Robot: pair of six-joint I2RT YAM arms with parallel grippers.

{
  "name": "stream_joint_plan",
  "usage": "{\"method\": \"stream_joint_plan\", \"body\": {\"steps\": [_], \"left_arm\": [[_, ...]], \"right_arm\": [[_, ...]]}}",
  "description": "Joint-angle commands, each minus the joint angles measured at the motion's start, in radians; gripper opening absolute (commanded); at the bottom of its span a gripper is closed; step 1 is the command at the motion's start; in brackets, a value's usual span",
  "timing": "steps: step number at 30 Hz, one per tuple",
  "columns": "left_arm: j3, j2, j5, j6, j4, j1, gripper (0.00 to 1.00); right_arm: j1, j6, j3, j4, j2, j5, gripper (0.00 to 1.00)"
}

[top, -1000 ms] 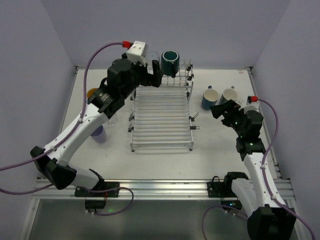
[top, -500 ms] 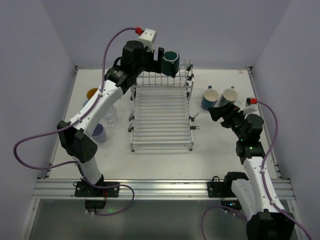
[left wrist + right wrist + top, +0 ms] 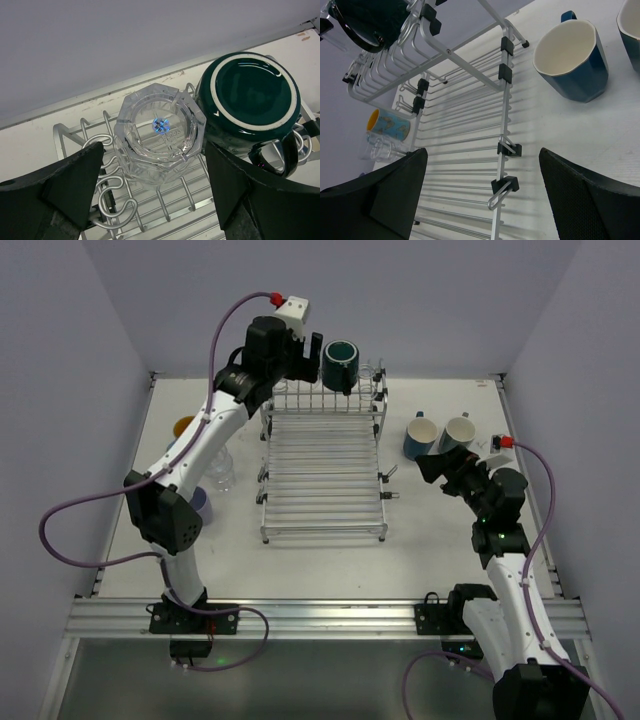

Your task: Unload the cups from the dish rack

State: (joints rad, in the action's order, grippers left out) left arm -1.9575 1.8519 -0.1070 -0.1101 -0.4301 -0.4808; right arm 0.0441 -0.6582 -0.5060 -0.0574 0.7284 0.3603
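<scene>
Cups [image 3: 183,427] on the table [image 3: 440,530] flank the rack [image 3: 322,480], two blue mugs [image 3: 420,436] standing just beyond the right gripper [image 3: 482,152], which is wide open and empty. On the rear tier a teal mug [image 3: 250,95] and a tumbler [image 3: 159,135] sit upside down, the tumbler showing between the spread, empty fingers of the left gripper [image 3: 152,150].

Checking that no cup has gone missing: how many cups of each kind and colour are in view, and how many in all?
Dark blue mugs: 2
Teal mug: 1
Light blue mug with orange inside: 1
Purple cup: 1
Clear glass tumblers: 3
Total: 8
</scene>
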Motion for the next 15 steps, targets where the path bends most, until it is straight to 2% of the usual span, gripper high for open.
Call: {"method": "stream_joint_plan", "body": {"steps": [1,15], "left_arm": [[-0.046,0.006,0.026,0.035,0.005,0.015,0.86],[-0.052,0.047,0.086,0.075,0.051,0.028,0.81]], "right_arm": [[-0.003,0.012,-0.006,-0.042,-0.006,0.031,0.95],[-0.003,0.011,-0.006,-0.042,-0.017,0.054,0.95]]}}
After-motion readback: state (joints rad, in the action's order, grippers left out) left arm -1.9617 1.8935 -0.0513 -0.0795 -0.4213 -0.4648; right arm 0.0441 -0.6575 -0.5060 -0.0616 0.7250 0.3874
